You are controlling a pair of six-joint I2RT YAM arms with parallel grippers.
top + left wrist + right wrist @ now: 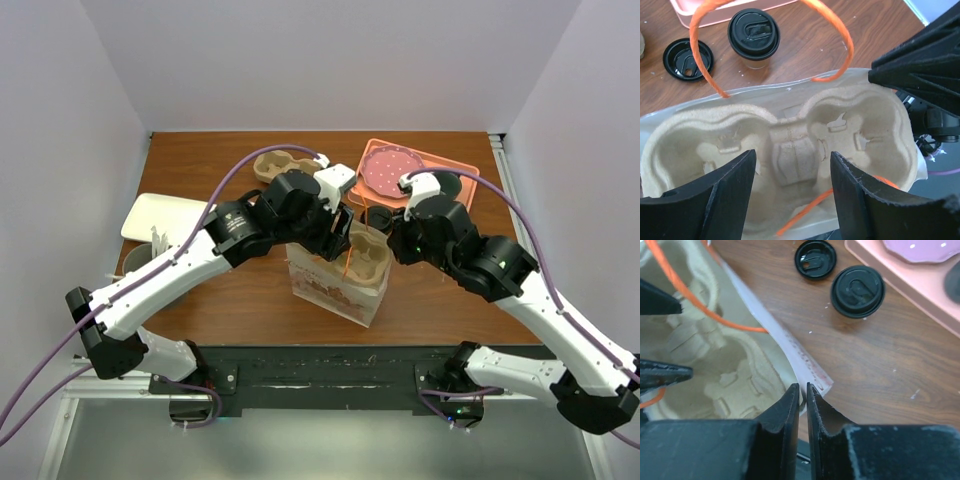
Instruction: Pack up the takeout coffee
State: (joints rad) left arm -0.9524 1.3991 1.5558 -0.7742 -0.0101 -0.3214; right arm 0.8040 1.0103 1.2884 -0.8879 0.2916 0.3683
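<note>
The takeout coffee (754, 35), a small cup with a black lid, stands on the wood table behind the bag; it also shows in the right wrist view (857, 291). A white paper bag (330, 290) with orange string handles (840, 35) holds a brown pulp carrier (790, 130) with both wells empty. My left gripper (792, 156) is open and empty, hanging over the carrier's middle. My right gripper (802, 387) is shut on the bag's rim (800, 360) at its right end. In the top view the coffee's lid shows beside the right arm.
A loose black lid (688, 59) lies beside the coffee. A pink tray (455, 165) with a round plate (388, 168) sits at the back right. A second pulp carrier (275, 163) lies at the back, and a white tray (160, 215) at the left.
</note>
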